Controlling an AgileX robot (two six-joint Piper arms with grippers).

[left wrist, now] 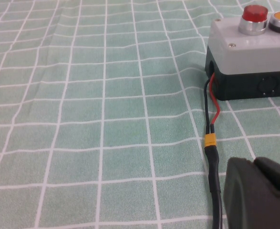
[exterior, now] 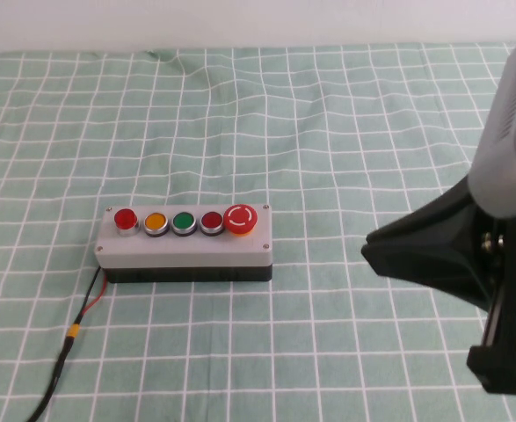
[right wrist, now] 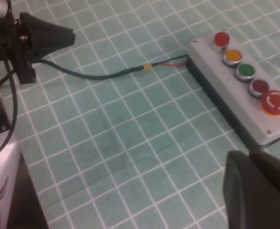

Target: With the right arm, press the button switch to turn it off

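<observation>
The button switch (exterior: 125, 219) is the small bright-red, silver-rimmed button at the left end of the grey box (exterior: 187, 248), next to the orange button (exterior: 156, 222). It also shows in the left wrist view (left wrist: 254, 13) and the right wrist view (right wrist: 221, 38). My right gripper (exterior: 369, 251) is shut and empty, hovering to the right of the box, apart from it, tip pointing toward the box. Its dark fingers (right wrist: 254, 191) fill a corner of its own view. My left gripper (right wrist: 66, 37) is shut and empty, low beside the box's cable, left of the box.
The box also carries a green button (exterior: 184, 221), a maroon button (exterior: 211, 221) and a large red mushroom button (exterior: 240, 218). A black and red cable (exterior: 82, 321) runs from the box's left end toward the near table edge. Green checked cloth (exterior: 328, 132) covers the table.
</observation>
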